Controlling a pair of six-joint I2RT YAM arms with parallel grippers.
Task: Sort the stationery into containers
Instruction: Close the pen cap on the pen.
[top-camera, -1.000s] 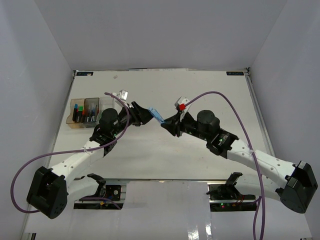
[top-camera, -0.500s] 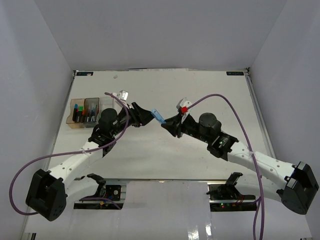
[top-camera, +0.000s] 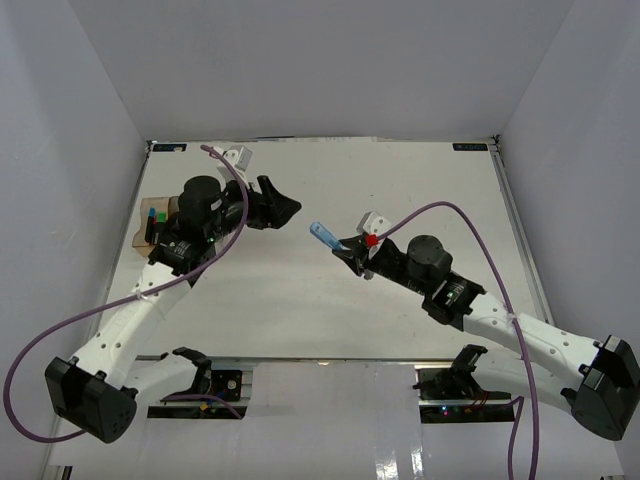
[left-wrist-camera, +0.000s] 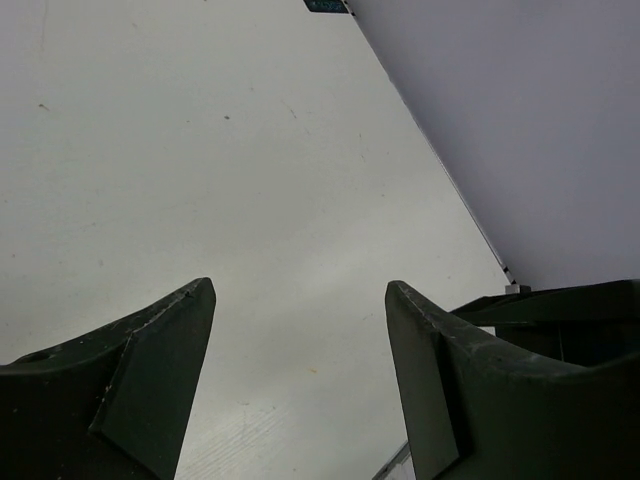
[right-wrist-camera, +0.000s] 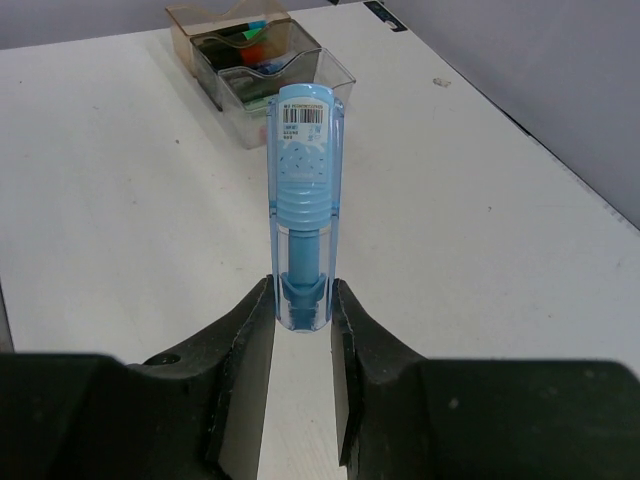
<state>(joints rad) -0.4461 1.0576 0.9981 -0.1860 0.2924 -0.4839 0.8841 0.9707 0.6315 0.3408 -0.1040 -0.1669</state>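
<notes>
The right tool (right-wrist-camera: 300, 305) is pinching a pale blue piece (right-wrist-camera: 305, 190), its tip pointing toward 10 o'clock; the left tool (left-wrist-camera: 300, 320) is hovering spread.

Top external: fixed high above and behind both arm bases (top-camera: 95, 385), tilted down and forward, far enough back to take in the whole counter (top-camera: 300, 310) and the walls (top-camera: 320, 70).
Left wrist: just behind the left gripper (left-wrist-camera: 300, 290), very near, looking out between its spread fingers, low across bare counter toward the right wall (left-wrist-camera: 520, 120) and a teal corner marker (left-wrist-camera: 325, 5).
Right wrist: just behind the right gripper (right-wrist-camera: 300, 290), near, looking along the clamped pale blue piece (right-wrist-camera: 303, 190) toward the containers (right-wrist-camera: 255, 60) at the far side.
Shared by top and right wrist: containers, pale blue piece, counter.
Shared by top and left wrist: counter's right edge, right wall.
</notes>
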